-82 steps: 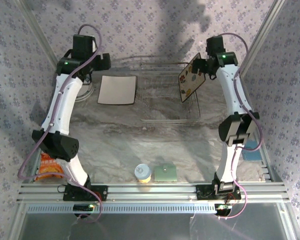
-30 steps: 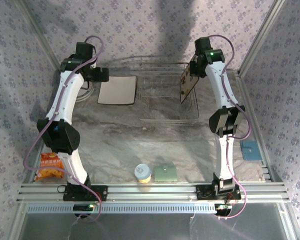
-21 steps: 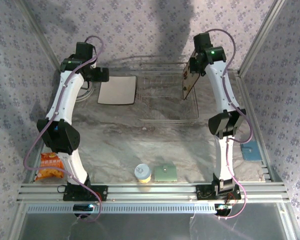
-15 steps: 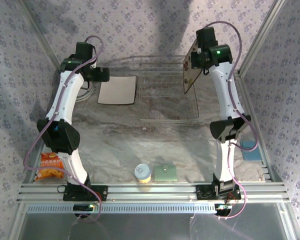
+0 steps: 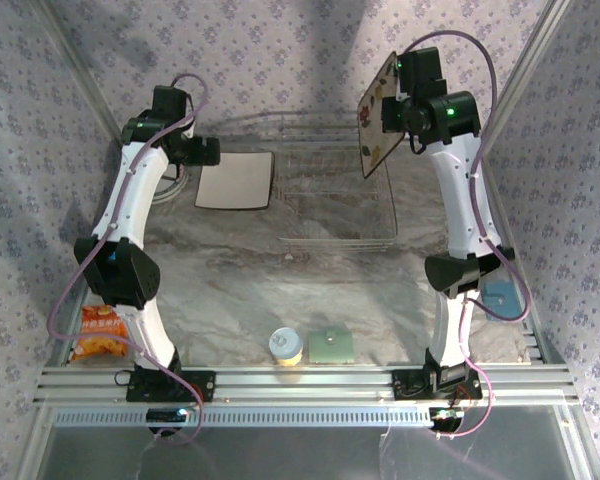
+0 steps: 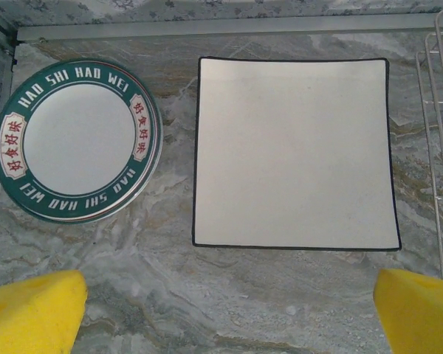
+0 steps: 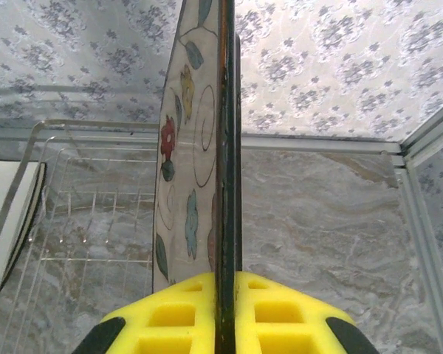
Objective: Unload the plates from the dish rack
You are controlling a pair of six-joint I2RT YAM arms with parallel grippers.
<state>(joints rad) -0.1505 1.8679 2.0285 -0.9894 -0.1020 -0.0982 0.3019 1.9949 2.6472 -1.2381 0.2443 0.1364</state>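
My right gripper [image 5: 398, 105] is shut on the edge of the flower-printed square plate [image 5: 377, 118], which it holds upright and high over the right end of the wire dish rack [image 5: 340, 200]. From the right wrist the plate [image 7: 181, 184] stands edge-on between the yellow pads [image 7: 170, 317], with the rack [image 7: 81, 206] below. My left gripper [image 5: 195, 150] hangs open at the back left, its pads [image 6: 29, 310] wide apart over bare table. Ahead of it lie a cream square plate [image 6: 295, 151] and a round teal-rimmed plate [image 6: 77, 140], both flat on the table.
Near the front edge sit an orange snack bag [image 5: 100, 333], a small yellow-based cup [image 5: 286, 347] and a green square pad [image 5: 331, 346]. A blue item [image 5: 500, 297] lies behind the right arm. Patterned walls close in the back and sides.
My right arm has lifted the flowered plate up from the rack's right end and swung it higher toward the back wall. The left arm has barely moved over the last second.
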